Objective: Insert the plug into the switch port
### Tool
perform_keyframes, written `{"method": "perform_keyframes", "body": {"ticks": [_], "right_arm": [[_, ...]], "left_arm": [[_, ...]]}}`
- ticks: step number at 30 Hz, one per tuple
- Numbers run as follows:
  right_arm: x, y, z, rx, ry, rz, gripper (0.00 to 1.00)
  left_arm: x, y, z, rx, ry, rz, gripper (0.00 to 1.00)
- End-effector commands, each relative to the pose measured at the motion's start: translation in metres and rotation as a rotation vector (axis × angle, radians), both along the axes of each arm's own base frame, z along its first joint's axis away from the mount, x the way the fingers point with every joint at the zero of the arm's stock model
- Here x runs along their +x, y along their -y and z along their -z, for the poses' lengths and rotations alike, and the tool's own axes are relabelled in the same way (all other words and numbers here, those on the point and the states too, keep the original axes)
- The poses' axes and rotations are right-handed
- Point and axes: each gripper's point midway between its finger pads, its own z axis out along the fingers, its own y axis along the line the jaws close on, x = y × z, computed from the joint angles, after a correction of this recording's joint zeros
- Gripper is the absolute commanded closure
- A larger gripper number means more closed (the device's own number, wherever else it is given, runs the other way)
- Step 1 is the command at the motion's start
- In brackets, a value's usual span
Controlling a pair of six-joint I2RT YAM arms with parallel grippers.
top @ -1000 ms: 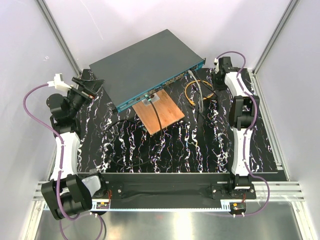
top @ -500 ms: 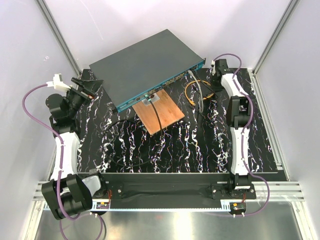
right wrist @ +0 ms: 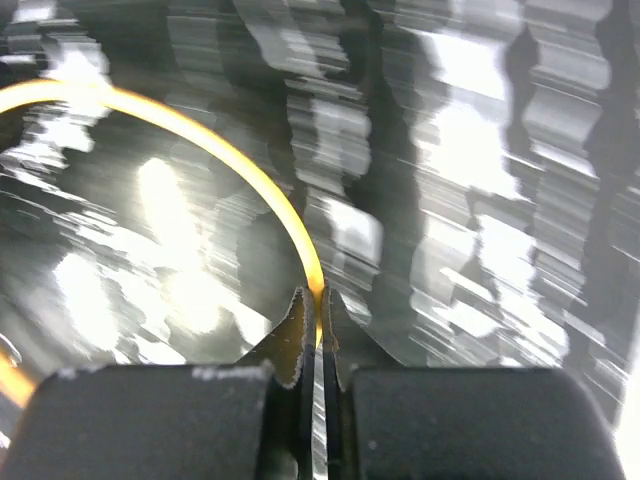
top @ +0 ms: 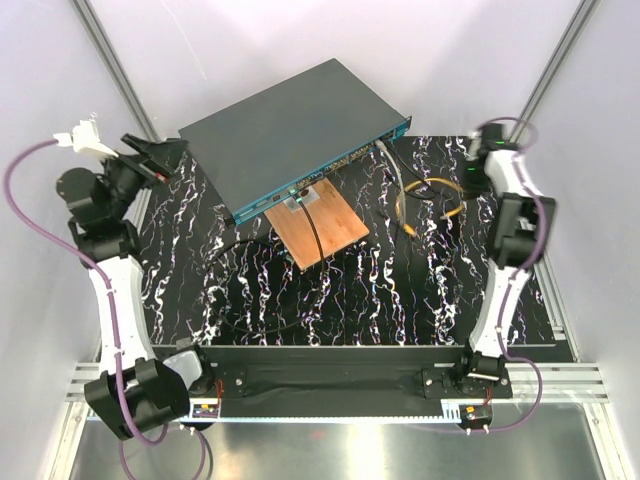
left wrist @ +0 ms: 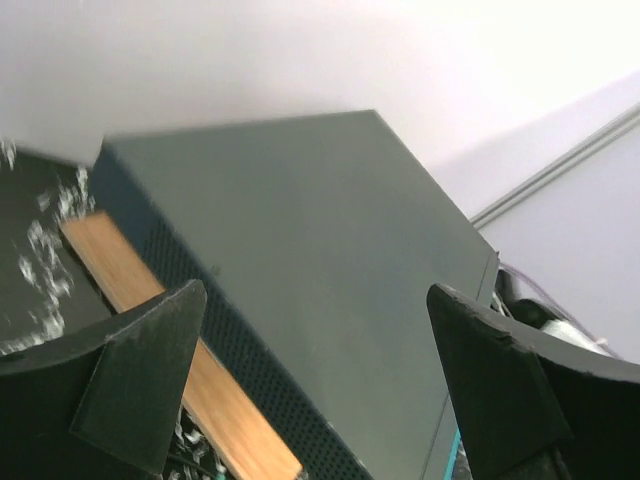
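The switch (top: 295, 125) is a flat dark blue-grey box lying askew at the back, its teal-edged socket face (top: 330, 170) turned toward the arms. A yellow cable (top: 445, 183) lies looped on the table to its right. My right gripper (top: 468, 190) is at the loop's right side. In the right wrist view it (right wrist: 320, 300) is shut on the yellow cable (right wrist: 300, 240). I cannot make out the plug. My left gripper (top: 150, 155) hangs open off the switch's left back corner. Nothing lies between its fingers (left wrist: 140, 370), and the switch top (left wrist: 320, 250) fills that view.
A brown wooden board (top: 320, 225) lies in front of the switch with a black cable (top: 240, 300) running from it over the marbled table (top: 400, 290). A grey cable (top: 398, 185) runs out from the switch's front. White walls and metal posts close in the back and sides.
My right gripper has shut on the yellow cable and moved right, dragging the loop away from the switch. My left arm has risen and swung back to the left, still open.
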Motion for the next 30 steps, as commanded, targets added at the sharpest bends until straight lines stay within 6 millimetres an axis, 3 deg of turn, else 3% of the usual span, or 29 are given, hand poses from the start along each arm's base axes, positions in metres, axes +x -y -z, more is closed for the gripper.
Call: {"method": "perform_keyframes", "body": {"ticks": [1,4,5,7,9,11,12,13,15,16,17,18,20,21,23,24,26,27,28,29,30], "right_arm": [[-0.025,0.049,-0.103,0.015,0.149,0.079,1.0],[-0.049,0.062,-0.136,0.022,0.196,0.084,1.0],[-0.055,0.064,-0.143,0.024,0.206,0.084,1.0],[-0.071,0.069,-0.166,0.038,0.243,0.095,1.0],[-0.082,0.07,-0.182,0.059,0.259,0.101,1.0],[-0.094,0.076,-0.21,0.071,0.313,0.124,1.0],[-0.1,0.071,-0.218,0.108,0.322,0.12,1.0],[-0.108,0.072,-0.238,0.109,0.368,0.124,1.0],[-0.12,0.059,-0.265,0.132,0.437,0.091,1.0],[-0.125,0.056,-0.27,0.138,0.452,0.09,1.0],[-0.128,0.053,-0.278,0.141,0.473,0.092,1.0],[-0.135,0.046,-0.284,0.162,0.48,0.087,1.0],[-0.146,0.038,-0.302,0.168,0.518,0.083,1.0],[-0.155,0.031,-0.313,0.181,0.536,0.078,1.0],[-0.164,0.023,-0.324,0.196,0.565,0.068,1.0],[-0.174,0.016,-0.335,0.2,0.598,0.065,1.0],[-0.183,0.01,-0.339,0.217,0.604,0.061,1.0],[-0.19,0.005,-0.343,0.225,0.609,0.057,1.0],[-0.193,0.003,-0.344,0.228,0.608,0.055,1.0],[-0.196,-0.002,-0.345,0.256,0.606,0.064,1.0],[-0.202,-0.006,-0.345,0.276,0.599,0.071,1.0]], "left_arm": [[-0.011,0.007,-0.046,0.199,0.152,0.046,0.01],[-0.015,0.025,-0.075,0.353,0.261,0.111,0.01],[-0.015,0.032,-0.072,0.388,0.256,0.14,0.01],[-0.022,0.061,-0.089,0.533,0.363,0.215,0.01],[-0.031,0.093,-0.087,0.571,0.388,0.331,0.01],[-0.041,0.114,-0.097,0.609,0.452,0.409,0.01],[-0.048,0.133,-0.097,0.61,0.477,0.475,0.01],[-0.05,0.139,-0.101,0.658,0.521,0.49,0.02],[-0.063,0.177,-0.087,0.729,0.579,0.629,0.02],[-0.069,0.188,-0.089,0.759,0.607,0.658,0.02],[-0.073,0.198,-0.078,0.777,0.584,0.696,0.02],[-0.084,0.218,-0.074,0.781,0.613,0.761,0.03],[-0.084,0.236,-0.07,0.803,0.625,0.802,0.03],[-0.096,0.256,-0.069,0.807,0.668,0.856,0.04],[-0.096,0.276,-0.067,0.839,0.699,0.865,0.06],[-0.108,0.294,-0.065,0.847,0.745,0.901,0.07],[-0.104,0.316,-0.066,0.85,0.772,0.901,0.09],[-0.112,0.333,-0.065,0.837,0.793,0.927,0.1],[-0.112,0.343,-0.077,0.826,0.838,0.902,0.12],[-0.106,0.356,-0.07,0.832,0.834,0.895,0.13],[-0.116,0.372,-0.074,0.832,0.883,0.903,0.16]]}}
